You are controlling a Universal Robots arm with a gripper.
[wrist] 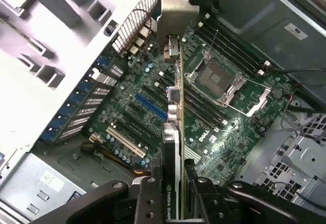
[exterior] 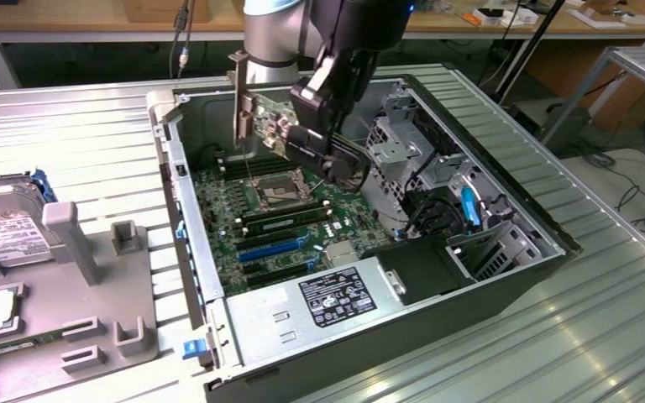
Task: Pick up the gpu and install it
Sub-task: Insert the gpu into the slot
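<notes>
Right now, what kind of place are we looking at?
Probably a robotics lab bench for PC assembly: an open computer case with its motherboard on a ribbed metal table, a parts fixture holding a hard drive, wooden workbenches behind. The gripper holds the gpu over it.

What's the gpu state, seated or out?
Out. The gpu is held on edge in the tool, above the motherboard, clear of its slots.

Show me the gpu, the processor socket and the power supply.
gpu (exterior: 263, 117), exterior view, on its green board.
processor socket (wrist: 219, 79), wrist view, on its open centre.
power supply (exterior: 261, 306), exterior view, on its silver top.
</notes>
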